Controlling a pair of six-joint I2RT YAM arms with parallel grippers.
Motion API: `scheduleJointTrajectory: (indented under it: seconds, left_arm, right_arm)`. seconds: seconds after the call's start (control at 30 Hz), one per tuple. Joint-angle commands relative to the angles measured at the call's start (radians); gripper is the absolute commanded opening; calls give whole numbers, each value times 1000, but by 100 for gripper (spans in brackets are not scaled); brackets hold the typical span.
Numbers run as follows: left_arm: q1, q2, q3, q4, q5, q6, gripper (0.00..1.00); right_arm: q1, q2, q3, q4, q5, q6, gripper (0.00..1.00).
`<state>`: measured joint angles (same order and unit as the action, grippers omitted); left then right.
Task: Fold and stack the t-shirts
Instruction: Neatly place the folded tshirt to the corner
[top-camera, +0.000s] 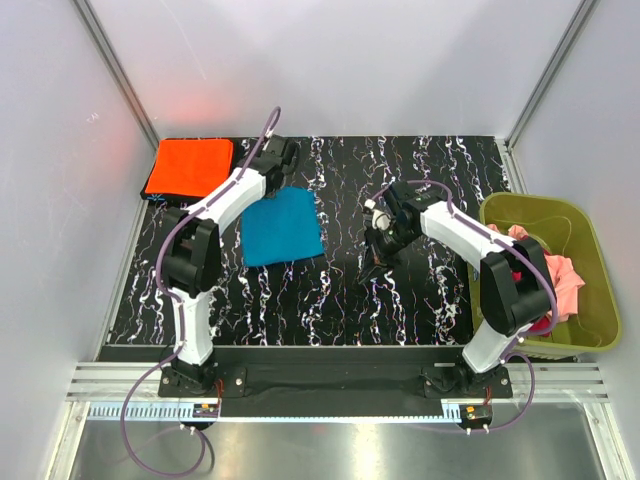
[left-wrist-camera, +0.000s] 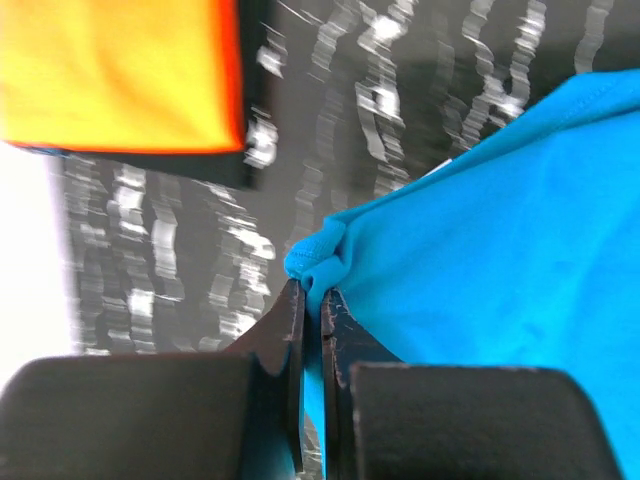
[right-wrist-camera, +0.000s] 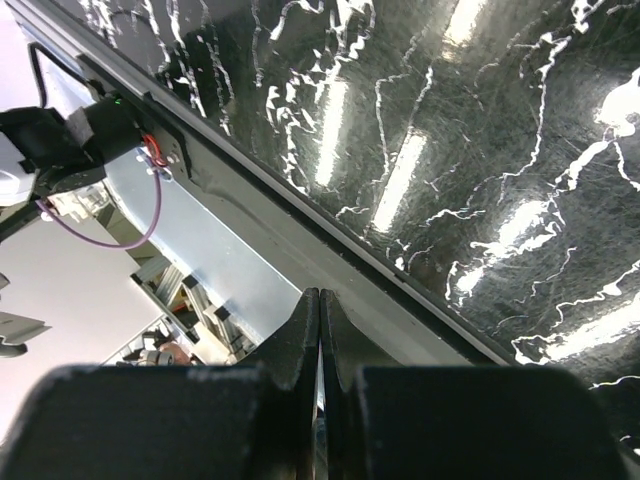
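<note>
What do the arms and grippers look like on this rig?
Both alike. Left arm and right arm: white links, bulky black joints, a purple cable looped along each. Left gripper and right gripper: black, flat tapered fingers on blocky black bodies. No markings visible.

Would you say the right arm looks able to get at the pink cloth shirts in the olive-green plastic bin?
Probably yes: the pink cloth shirts lie uncovered in the olive-green plastic bin beside that arm; the right gripper is shut, empty.
</note>
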<state>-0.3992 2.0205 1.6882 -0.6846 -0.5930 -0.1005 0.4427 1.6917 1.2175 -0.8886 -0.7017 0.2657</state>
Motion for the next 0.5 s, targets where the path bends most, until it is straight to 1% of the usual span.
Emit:
scheduleJointTrajectory:
  seconds: [0.0,0.03,0.1,0.13,0.17,0.2,0.23,0.3,0.47]
  left_arm:
    - [-1,-16,77,94,-198,207,0]
    - [-1,-6,80,149,-229,297,0]
    - [-3,14,70,221,-270,392,0]
    - [-1,21,64,302,-322,438,0]
    - [-1,33,47,350,-352,534,0]
    - [0,35,39,399,-369,583,0]
    - [6,38,31,487,-379,666,0]
    - [16,37,39,543,-354,705,0]
    - [60,64,102,597,-308,800,0]
  right_arm:
    - [-6,-9,82,-10,-44,29,4]
    - [-4,-1,102,-21,-45,29,4]
    - [-4,23,164,-64,-38,26,4]
    - [-4,31,187,-81,-29,17,4]
    - [-4,49,227,-111,-25,14,4]
    - [-6,59,244,-121,-24,12,4]
    - [-4,66,270,-125,-22,12,4]
    - [-4,95,286,-139,-27,17,4]
    - [-6,132,292,-165,-19,9,4]
